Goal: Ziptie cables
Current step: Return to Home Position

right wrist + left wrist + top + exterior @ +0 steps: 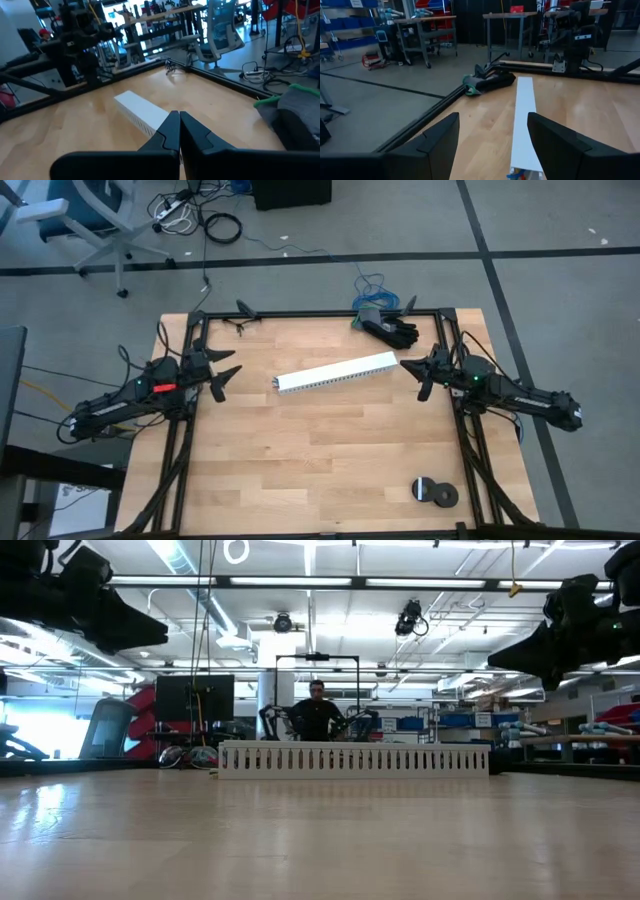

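The white slotted channel [335, 373] lies flat at the middle of the table, slanting from left to far right; it also shows in the low view [355, 760]. At its left end a bit of blue and red wire [520, 175] peeks out of it; the remainder of the cables is hidden. My left gripper [222, 373] hovers open just left of that end, its fingers [440, 142] apart and well above the table. My right gripper [179, 131] hovers shut just right of the channel's other end [137, 112]. A thin dark thing [238, 326] lies near the far left corner; whether it is a ziptie I cannot tell.
A dark bundle with green cloth [388, 330] sits at the far right corner of the table. A black roll [436, 493] lies at the near right. A black frame rail [320, 313] rims the table. A person [318, 715] sits beyond the far edge.
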You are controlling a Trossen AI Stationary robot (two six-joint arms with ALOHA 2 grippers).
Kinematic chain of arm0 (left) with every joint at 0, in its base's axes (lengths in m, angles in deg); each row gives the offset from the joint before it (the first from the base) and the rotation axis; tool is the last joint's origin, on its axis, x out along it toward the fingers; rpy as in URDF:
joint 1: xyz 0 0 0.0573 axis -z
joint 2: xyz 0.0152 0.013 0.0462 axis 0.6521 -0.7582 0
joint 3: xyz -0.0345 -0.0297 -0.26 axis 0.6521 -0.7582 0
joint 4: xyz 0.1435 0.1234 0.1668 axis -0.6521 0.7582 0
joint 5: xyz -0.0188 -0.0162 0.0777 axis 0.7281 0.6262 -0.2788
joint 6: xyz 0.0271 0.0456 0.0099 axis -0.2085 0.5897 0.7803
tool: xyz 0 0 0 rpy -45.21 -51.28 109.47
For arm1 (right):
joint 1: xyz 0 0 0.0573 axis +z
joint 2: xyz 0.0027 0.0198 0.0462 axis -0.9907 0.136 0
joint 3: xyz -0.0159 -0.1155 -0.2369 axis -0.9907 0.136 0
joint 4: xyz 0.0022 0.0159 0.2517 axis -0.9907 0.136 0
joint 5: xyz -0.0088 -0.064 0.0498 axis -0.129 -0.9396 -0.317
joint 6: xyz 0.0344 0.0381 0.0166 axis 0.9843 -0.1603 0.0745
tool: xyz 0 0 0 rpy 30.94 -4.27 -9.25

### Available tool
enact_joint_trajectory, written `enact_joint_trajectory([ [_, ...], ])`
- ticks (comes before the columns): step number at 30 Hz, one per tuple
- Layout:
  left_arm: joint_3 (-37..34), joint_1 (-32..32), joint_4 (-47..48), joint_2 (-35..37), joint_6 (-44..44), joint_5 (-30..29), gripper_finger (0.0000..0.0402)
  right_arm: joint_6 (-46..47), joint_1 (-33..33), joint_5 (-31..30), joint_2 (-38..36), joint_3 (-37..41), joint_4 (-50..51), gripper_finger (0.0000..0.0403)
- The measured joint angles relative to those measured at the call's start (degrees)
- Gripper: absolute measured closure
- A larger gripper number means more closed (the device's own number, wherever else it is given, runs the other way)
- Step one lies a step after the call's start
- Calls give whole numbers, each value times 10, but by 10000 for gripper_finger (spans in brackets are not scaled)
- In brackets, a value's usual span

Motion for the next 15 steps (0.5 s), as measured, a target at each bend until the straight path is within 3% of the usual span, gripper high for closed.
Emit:
enact_joint_trajectory([
  [7,-4,0,-20,0,0,-1,157,9,0,-15,-8,-50,104,403],
  [15,-74,0,-128,0,3,-2,157,25,6,-15,-8,-49,102,403],
])
